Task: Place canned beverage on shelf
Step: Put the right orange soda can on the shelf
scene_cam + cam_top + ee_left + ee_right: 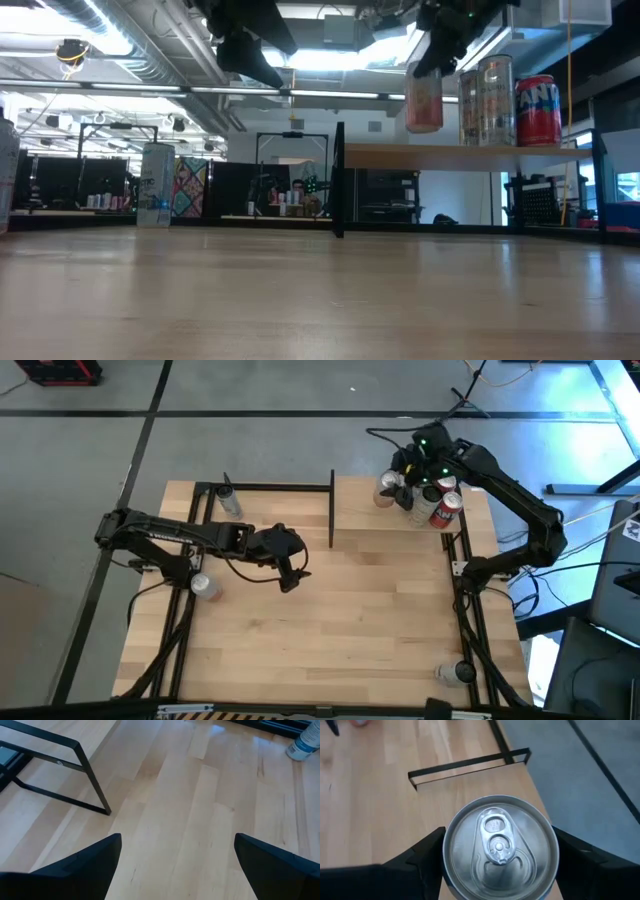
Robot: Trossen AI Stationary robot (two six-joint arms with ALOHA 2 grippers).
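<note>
Right hand closed on a canned beverage, fingers pressed against opposite sides of the can body, silver lid and pull tab facing the wrist camera. Held upright just above the shelf, near its left end in the low view, bottom rim clear of the pale-wood panel; no contact with the panel visible. From above, right hand over the far right corner of the desk, where the shelf sits.

On the shelf beside the held can: two tall clear-looking cans standing close together, then a red can at the end farthest from the held can, all upright. Red can also seen from above, next to the right hand.

Left hand open wide, empty, fingers well apart, hovering over bare desk planks near a black metal post of the shelf frame. From above, left hand left of the shelf, over the middle of the desk.

Elsewhere on the desk: a bottle near the far left corner, a small can by the left arm, another can at the near right edge.
</note>
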